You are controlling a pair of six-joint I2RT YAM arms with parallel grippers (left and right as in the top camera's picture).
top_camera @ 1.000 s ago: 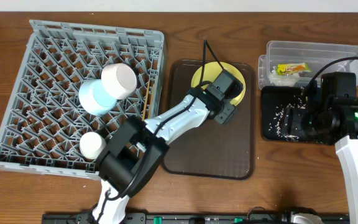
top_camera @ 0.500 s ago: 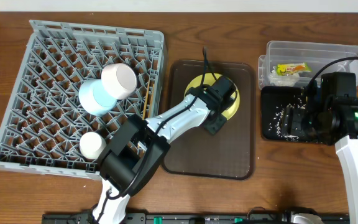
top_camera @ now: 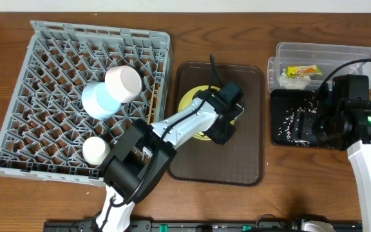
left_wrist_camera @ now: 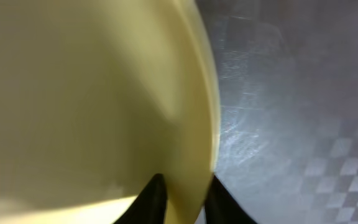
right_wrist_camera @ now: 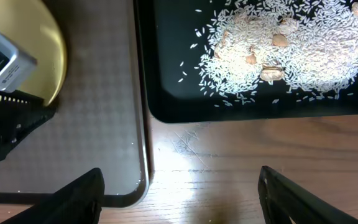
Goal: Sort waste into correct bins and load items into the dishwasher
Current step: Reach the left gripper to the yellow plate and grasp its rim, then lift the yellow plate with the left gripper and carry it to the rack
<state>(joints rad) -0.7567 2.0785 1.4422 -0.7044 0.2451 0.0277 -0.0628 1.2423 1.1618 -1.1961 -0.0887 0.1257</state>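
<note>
Left claw [left_wrist_camera: 182, 198] pinches the plate [left_wrist_camera: 73, 93] by its 3 o'clock rim, over the brown tray [top_camera: 237, 158]. Right claw [right_wrist_camera: 179, 196], at the tabletop's [right_wrist_camera: 229, 155] 3 o'clock beside the black tray [right_wrist_camera: 166, 93], gapes wide, empty.

Overhead looks straight down on the table [top_camera: 18, 206]; my left wrist view hugs the plate [left_wrist_camera: 73, 93], my right shares it from higher.

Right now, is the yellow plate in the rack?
Out. The plate is over the brown tray, its rim pinched by the left gripper.
</note>
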